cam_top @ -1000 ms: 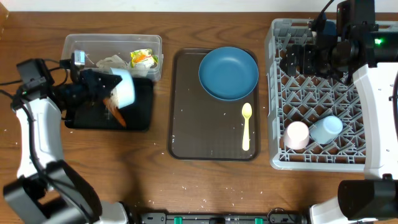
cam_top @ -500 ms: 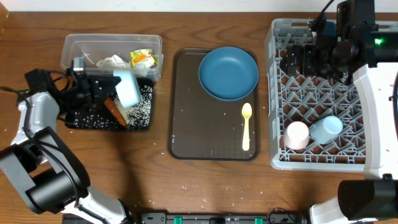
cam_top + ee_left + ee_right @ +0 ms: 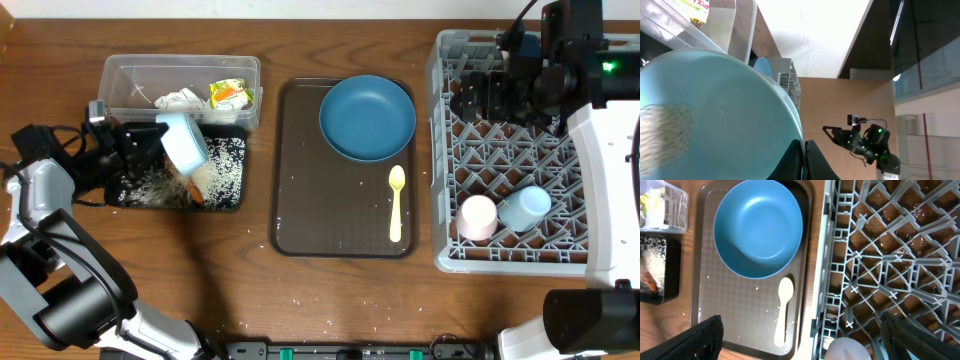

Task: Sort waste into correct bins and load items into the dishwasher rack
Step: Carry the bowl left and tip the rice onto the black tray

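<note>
Now left jaws pinch the tilted pale blue bowl (image 3: 183, 142), right jaws spread wide

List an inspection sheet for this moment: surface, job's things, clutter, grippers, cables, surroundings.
Surface: wooden table with a brown serving tray on it.
Job's things: pale blue bowl tipped over the black tray, which holds rice and a carrot; clear tub holds napkins and a wrapper; plate and spoon on the serving tray; pink cup and blue cup in the rack.
Clutter: stray grains on the table.
Grippers: left gripper shut on the bowl; right gripper open, empty, over the rack.
Cables: black cable at the right arm.
Surroundings: room walls and a ceiling light.
</note>
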### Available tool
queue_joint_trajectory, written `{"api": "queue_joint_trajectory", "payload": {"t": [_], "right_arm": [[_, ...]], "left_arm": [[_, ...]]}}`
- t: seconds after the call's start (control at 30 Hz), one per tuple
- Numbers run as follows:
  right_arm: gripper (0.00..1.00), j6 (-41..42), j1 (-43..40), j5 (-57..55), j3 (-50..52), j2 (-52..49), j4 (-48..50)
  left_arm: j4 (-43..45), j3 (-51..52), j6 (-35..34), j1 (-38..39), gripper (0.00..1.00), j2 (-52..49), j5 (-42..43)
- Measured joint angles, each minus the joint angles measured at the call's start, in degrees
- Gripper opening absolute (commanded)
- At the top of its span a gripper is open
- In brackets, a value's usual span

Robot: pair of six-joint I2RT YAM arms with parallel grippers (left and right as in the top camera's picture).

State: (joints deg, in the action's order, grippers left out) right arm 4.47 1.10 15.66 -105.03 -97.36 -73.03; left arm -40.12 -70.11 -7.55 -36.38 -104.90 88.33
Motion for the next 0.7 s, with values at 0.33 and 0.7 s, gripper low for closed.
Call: {"api": "queue_joint_trajectory", "payload": {"t": [0.33,0.7], "right_arm": [[0.98,0.0,0.0,0.0,0.0,0.0,-0.4],[0.98,0.0,0.0,0.0,0.0,0.0,-0.7]], "left_arm": [[0.0,0.0,-3.1,-0.2,0.06,0.0,0.1],[-3.3,0.0,-3.7,0.1,0.06,0.0,0.3]]}}
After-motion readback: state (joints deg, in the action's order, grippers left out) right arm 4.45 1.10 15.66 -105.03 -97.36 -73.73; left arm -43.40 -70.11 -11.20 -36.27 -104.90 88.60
